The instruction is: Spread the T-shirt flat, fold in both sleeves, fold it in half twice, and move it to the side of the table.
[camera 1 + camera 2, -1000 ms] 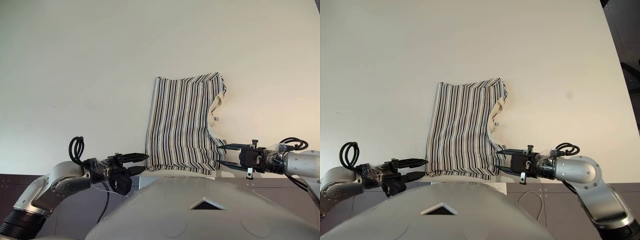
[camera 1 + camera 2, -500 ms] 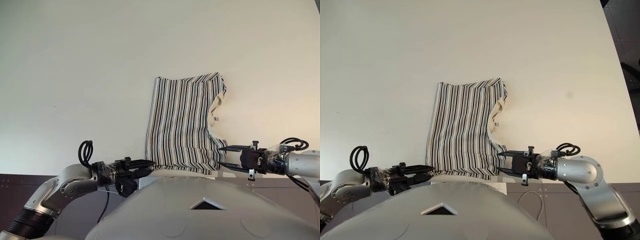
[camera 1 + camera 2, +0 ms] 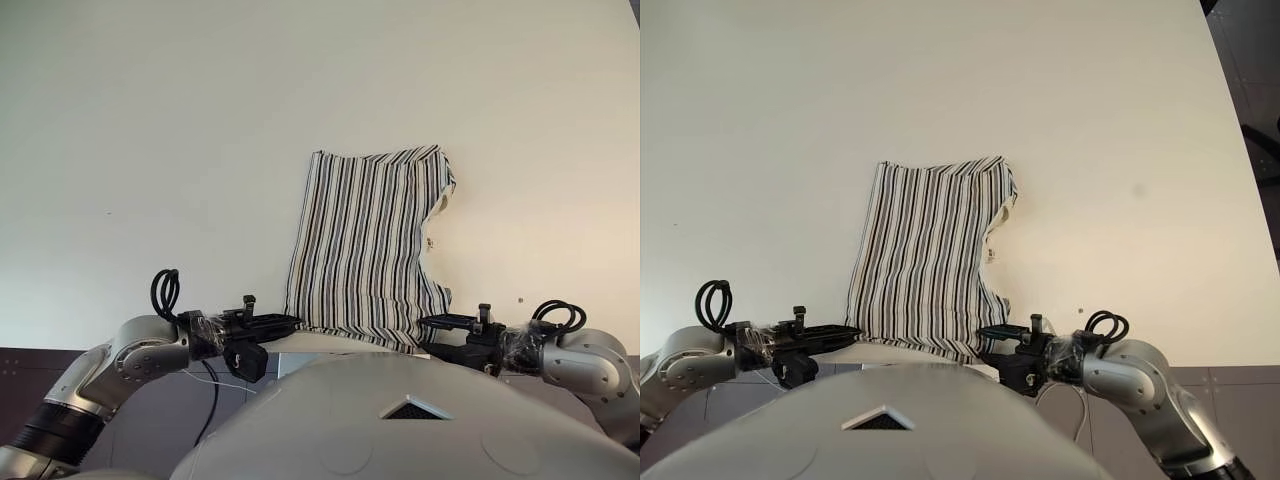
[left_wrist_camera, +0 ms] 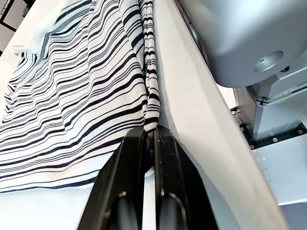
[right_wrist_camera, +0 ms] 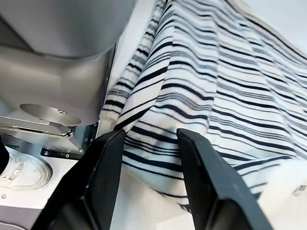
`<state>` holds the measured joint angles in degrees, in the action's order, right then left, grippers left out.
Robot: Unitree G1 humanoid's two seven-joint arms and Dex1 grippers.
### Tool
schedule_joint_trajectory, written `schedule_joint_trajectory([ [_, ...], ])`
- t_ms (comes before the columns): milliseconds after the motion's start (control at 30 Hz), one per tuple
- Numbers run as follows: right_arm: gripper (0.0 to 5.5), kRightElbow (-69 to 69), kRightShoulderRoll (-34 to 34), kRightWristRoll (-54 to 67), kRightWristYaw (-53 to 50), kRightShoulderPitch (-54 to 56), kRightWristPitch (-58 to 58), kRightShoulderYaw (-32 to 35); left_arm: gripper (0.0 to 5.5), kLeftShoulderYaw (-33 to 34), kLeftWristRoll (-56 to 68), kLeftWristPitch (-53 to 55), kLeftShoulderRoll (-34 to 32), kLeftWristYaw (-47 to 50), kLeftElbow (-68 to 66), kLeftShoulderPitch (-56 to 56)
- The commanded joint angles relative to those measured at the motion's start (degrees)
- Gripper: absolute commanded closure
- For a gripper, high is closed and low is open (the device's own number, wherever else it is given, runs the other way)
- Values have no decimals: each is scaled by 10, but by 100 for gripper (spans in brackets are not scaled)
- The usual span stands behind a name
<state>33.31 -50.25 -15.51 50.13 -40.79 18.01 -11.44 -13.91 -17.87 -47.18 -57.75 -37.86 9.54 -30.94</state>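
The black-and-white striped T-shirt (image 3: 368, 235) lies folded into a tall narrow shape on the white table (image 3: 150, 150), a folded side at the near edge. My left gripper (image 3: 290, 322) is at the shirt's near-left corner. In the left wrist view the left gripper (image 4: 149, 133) is shut on the T-shirt's (image 4: 72, 86) rolled edge. My right gripper (image 3: 432, 335) is at the near-right corner. In the right wrist view the right gripper (image 5: 151, 135) stands open, with the striped fabric (image 5: 225, 81) between its spread fingers (image 5: 105, 177).
Bare white tabletop stretches to the left, right and beyond the shirt. The table's near edge (image 3: 60, 345) runs just behind both grippers. Its right edge (image 3: 1240, 150) borders dark floor. A thin cable (image 3: 215, 385) hangs below the near edge.
My left gripper shut on the shirt's near-left corner. My right gripper slid in around the right corner. The shirt's collar side shifted slightly.
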Motion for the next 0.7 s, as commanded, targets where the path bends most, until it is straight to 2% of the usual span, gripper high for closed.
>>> schedule_joint_trajectory([
  [33, 350, 11, -15, 6, 0, -10, 10, 1, 539, 0, 3, 8, -23, -20, -15, 6],
  [367, 350, 36, -38, 38, 30, 9, -7, -17, 539, -3, 12, -5, -35, -38, -33, 27],
  [700, 350, -22, 51, -77, -9, 93, -27, -133, 539, -11, 42, -12, -54, -65, -22, 43],
])
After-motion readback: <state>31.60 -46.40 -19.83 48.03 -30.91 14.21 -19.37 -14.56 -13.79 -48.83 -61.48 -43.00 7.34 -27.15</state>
